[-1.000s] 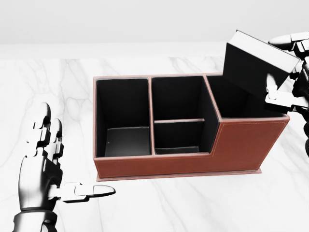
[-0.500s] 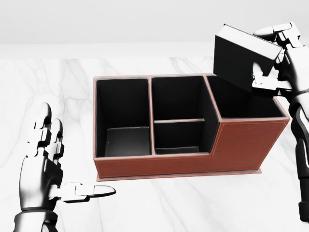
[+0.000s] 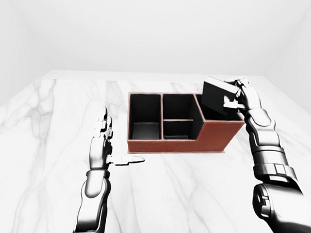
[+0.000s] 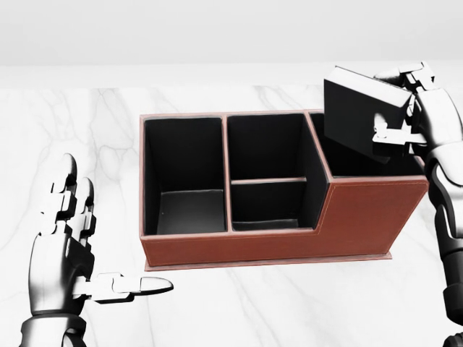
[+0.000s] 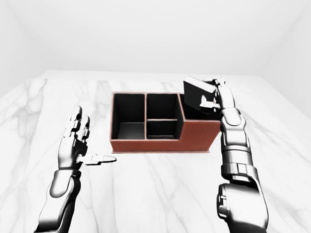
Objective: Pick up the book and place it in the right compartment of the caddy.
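Two metal hands frame the head view: nearest, at lower left, the left hand (image 4: 69,249) hovers over the white marble table (image 4: 239,303) with fingers spread and thumb pointing right, holding nothing. Beyond it stands the brown leather caddy (image 4: 347,220), black inside, with a tall left compartment, a middle one split in two by a shelf-like divider, and a right compartment. Farthest, at upper right, the right hand (image 4: 405,108) is clamped on the black book (image 4: 358,112), which hangs tilted above the right compartment, its lower edge dipping just inside the rim
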### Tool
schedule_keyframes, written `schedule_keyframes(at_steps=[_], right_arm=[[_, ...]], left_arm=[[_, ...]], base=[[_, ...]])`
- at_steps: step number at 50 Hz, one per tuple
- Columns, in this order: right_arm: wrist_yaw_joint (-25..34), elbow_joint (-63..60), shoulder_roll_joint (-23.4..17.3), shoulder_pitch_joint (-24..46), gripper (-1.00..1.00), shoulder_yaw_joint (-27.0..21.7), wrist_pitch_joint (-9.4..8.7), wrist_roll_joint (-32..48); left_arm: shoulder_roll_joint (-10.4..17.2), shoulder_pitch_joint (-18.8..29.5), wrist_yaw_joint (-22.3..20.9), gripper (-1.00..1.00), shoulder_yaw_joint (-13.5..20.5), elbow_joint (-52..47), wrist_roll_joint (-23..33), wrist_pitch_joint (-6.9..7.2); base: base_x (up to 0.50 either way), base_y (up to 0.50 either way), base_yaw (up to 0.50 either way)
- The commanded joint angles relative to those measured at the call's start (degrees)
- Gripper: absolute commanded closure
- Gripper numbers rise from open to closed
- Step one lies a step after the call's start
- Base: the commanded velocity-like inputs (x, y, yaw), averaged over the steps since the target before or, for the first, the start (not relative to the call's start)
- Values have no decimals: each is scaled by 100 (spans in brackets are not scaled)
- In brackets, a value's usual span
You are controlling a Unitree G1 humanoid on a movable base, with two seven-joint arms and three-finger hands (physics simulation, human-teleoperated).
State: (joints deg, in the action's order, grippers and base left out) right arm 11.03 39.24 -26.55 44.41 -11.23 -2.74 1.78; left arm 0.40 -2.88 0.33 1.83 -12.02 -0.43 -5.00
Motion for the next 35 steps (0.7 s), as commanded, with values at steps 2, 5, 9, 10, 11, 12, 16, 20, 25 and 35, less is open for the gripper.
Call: schedule_keyframes(at_steps=[2,5,9,10,11,12,16,20,25,35], right_arm=[[-150,248,-162,195,100,-185,93,-347],[-140,329,-191,195,100,-191,160,-346],[-153,470,-219,212,100,-184,261,-315],[-155,520,-221,218,100,-179,296,-308],[-159,581,-225,228,100,-178,337,-302],[-160,598,-226,234,100,-176,345,-301],[-170,695,-233,270,100,-169,393,-294],[-161,756,-233,292,100,-159,443,-298],[-153,864,-235,331,100,-146,522,-289],[-60,1394,-268,613,100,-113,774,-295]], left_arm=[[-9,-11,-79,-100,-5,45,-112,0],[-10,-15,-77,-100,-14,24,-105,0],[-11,-13,-76,-100,-15,25,-104,0],[-12,-19,-76,-100,-18,12,-102,0],[-12,-17,-77,-100,-18,13,-103,0],[-11,-16,-77,-100,-17,15,-103,0],[-10,-12,-78,-100,-16,9,-102,0],[-9,-5,-79,-100,-17,26,-98,0],[-13,-10,-76,-100,-24,22,-90,0],[-11,0,-77,-100,-23,44,-94,0]], base=[[0,0,0],[0,0,0],[0,0,0],[0,0,0],[0,0,0],[0,0,0],[0,0,0],[0,0,0],[0,0,0],[0,0,0]])
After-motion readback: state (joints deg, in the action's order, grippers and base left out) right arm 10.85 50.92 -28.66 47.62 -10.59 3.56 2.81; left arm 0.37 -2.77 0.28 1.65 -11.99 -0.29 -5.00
